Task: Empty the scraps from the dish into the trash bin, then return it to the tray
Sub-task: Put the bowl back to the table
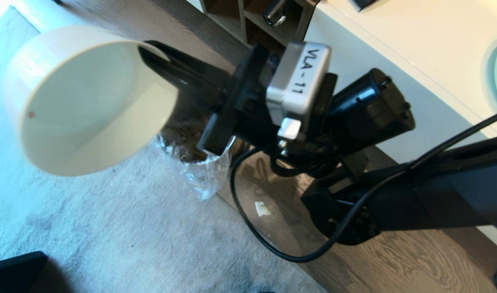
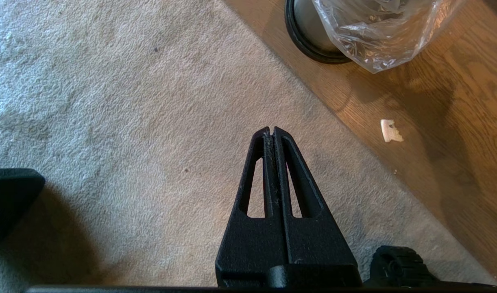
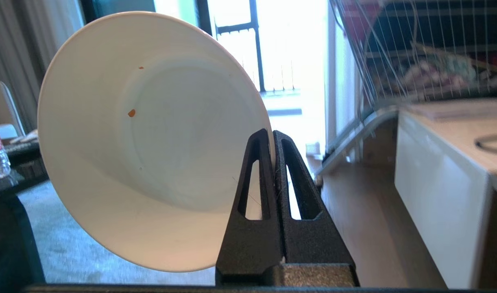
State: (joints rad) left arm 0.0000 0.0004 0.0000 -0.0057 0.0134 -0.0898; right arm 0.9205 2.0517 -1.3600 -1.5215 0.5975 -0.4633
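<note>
The head camera looks down at the floor from high up, very close behind the right arm. The left wrist camera looks straight down at the rug. Both see the bin. The right wrist camera looks level across the room.

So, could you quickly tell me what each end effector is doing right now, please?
Left end effector: shut, holding nothing, over the carpet.
Right end effector: shut on the rim of the dish, which is tipped on its side.
</note>
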